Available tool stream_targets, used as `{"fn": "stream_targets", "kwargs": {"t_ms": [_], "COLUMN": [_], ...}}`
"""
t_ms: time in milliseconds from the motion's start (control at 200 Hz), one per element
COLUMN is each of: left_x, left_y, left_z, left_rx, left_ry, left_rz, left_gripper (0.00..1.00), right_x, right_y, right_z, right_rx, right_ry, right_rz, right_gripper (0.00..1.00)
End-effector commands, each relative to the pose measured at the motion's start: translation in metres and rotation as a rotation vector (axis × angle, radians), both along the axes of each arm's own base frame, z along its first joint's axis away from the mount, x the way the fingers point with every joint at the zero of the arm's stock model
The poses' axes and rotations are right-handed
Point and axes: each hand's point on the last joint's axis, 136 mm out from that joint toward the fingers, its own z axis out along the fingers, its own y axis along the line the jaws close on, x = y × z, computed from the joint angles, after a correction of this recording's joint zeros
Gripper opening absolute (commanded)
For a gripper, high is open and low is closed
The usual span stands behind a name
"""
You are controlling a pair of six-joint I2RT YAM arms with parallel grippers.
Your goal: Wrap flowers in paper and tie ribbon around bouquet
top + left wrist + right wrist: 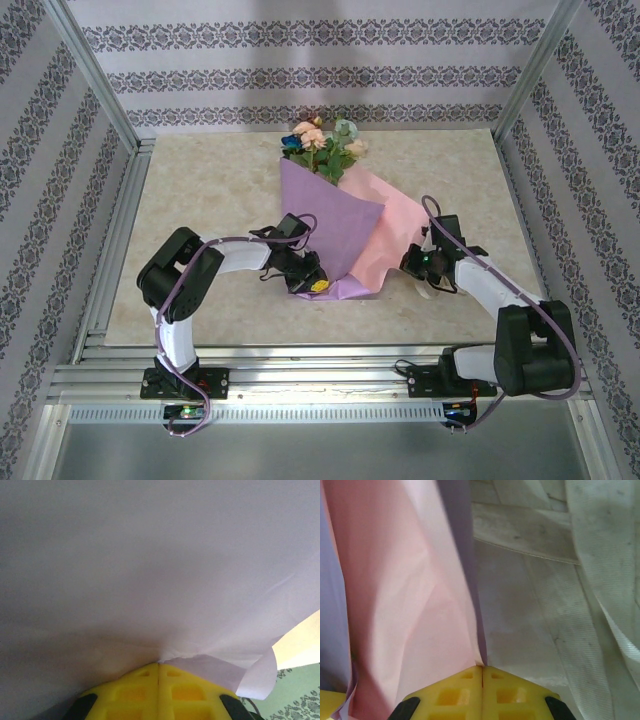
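Showed a small bunch of artificial blooms in pink, peach, blue and pale teal with green leaves [322, 140], heads toward the far edge. Hid the stems under a large thin sheet of paper [325, 215], lilac-purple on one face and pink on the other. Lay in the middle of the pale marbled tabletop [210, 200], with a lilac flap folded across the stems from the left and the pink face turned up on the right. Was not yet a tight cone, and had no ribbon tied round it.

Had the left tool [319, 285] at the near, narrow end of the lilac flap, its yellow fingers [130, 695] closed flush together with the sheet pinched between them. Had the right tool [410, 264] at the right edge of the pink side, likewise fully closed, its yellow fingertips [510, 695] nipping the sheet's edge. Caught a pale woven strip [605, 555] on the tabletop close by in the right wrist view. Was possibly the ribbon, but could not be told for sure.

Looked like the fold of the right side over the bunch. Called for lifting the pink edge only just off the tabletop and carrying it leftward across the stems. Needed the left pinch as an anchor at the narrow end, so the bunch would not slide. Needed a snug overlap near the stems, with the blooms left uncovered. Risked tearing the thin sheet if one pinch pulled against the other.
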Motion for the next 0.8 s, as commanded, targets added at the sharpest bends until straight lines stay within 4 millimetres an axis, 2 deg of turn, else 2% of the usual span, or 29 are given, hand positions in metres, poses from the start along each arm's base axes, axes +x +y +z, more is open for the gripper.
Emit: {"fn": "stream_targets", "kwargs": {"t_ms": [0,150,215,260,360,535,679,759,794], "left_x": [-0.007,0.006,0.006,0.005,0.004,0.007,0.008,0.009,0.008], "left_y": [0.020,0.014,0.013,0.011,0.007,0.003,0.000,-0.002,-0.003], "left_z": [-0.023,0.015,0.023,0.024,0.021,0.022,0.026,0.035,0.037], "left_rx": [0.129,0.081,0.067,0.053,0.026,0.014,0.003,-0.006,-0.007], "left_ry": [-0.014,-0.105,-0.107,-0.096,-0.084,-0.083,-0.082,-0.096,-0.097], "left_rz": [-0.025,-0.002,0.002,-0.001,0.008,0.008,0.003,0.002,-0.001], "left_gripper": [0.05,0.08,0.09,0.09,0.09,0.09,0.09,0.09,0.09], "right_x": [0.001,-0.004,-0.006,-0.009,-0.020,-0.048,-0.054,-0.055,-0.056], "right_y": [-0.002,-0.010,-0.010,-0.009,-0.001,0.022,0.030,0.041,0.048], "right_z": [-0.004,-0.010,-0.007,-0.003,0.006,-0.005,-0.019,-0.017,-0.012], "right_rx": [-0.006,-0.049,-0.043,-0.034,0.032,0.137,0.188,0.211,0.221], "right_ry": [-0.009,0.014,0.004,0.001,0.000,0.046,0.067,0.075,0.062], "right_rz": [0.025,0.019,0.015,0.000,-0.061,-0.128,-0.170,-0.152,-0.134], "right_gripper": [0.00,0.00,0.21,0.31,0.42,0.47,0.48,0.47,0.44]}}
